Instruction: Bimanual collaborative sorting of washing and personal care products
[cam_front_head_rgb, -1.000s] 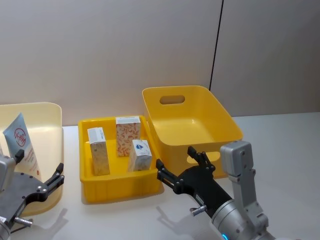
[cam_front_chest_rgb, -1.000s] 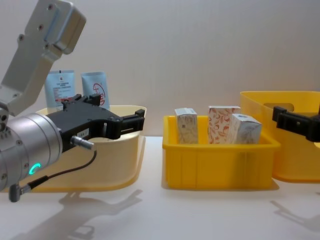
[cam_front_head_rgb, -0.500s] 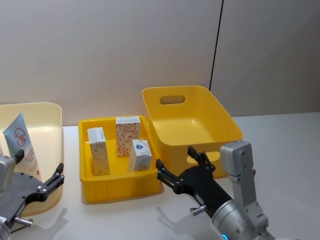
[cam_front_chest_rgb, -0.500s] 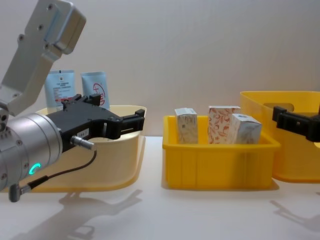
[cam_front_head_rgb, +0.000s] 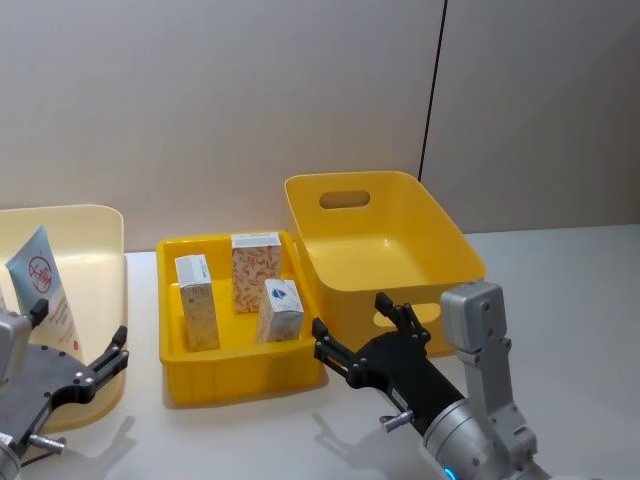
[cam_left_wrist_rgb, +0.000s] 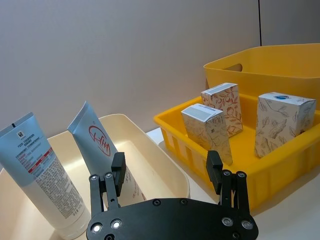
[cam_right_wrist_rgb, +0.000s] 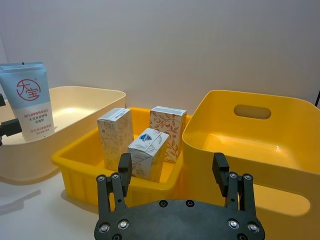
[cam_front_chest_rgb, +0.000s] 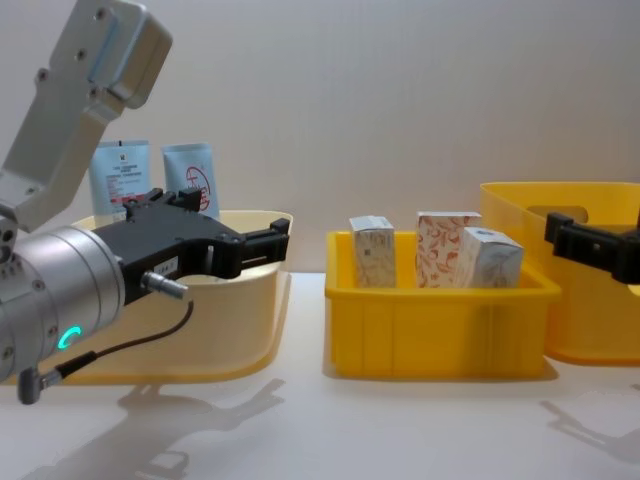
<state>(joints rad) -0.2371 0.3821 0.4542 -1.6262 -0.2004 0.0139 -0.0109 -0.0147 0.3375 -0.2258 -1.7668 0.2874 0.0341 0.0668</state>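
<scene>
Where the tubes stand: two soft squeeze tubes (cam_front_chest_rgb: 190, 172) are in the cream plastic tub (cam_front_head_rgb: 92, 214), on the robot's left side of the white table (cam_front_head_rgb: 580, 300)
Red-mark tube: the light blue tube with a red round mark (cam_front_head_rgb: 40, 283) stands up with its flat end on top, its long side goes up and down, and it leans a little
Small-print tube: the light blue and white tube with small print (cam_left_wrist_rgb: 36, 172) stands just beside it, cap down and flat end up
Cartons: three small white cartons (cam_front_chest_rgb: 440, 248) stand on end in the shallow yellow plastic crate (cam_front_head_rgb: 245, 378), between the tub and the deep yellow basket with a handle hole (cam_front_head_rgb: 400, 250)
Back carton: the carton with an orange pattern (cam_front_head_rgb: 256, 272), tall side up
Front cartons: the carton with a grey pattern (cam_front_head_rgb: 198, 303) on the left and the carton with a blue mark on its top (cam_front_head_rgb: 280, 310) on the right, set apart
Left gripper: the black left gripper (cam_front_head_rgb: 80, 325) is low in front of the tub, with its fingers spread wide and nothing in them
Right gripper: the black right gripper (cam_front_head_rgb: 350, 317) is low in front of the basket, near the crate's front corner, also spread wide with nothing in it
Head view: looks down into the crate and the basket, and one tube can be seen
Left wrist view: both tubes stand side by side
Chest view: sees the crate from the side, so the carton tops poke up over its wall, and both tube tops rise behind the left gripper
</scene>
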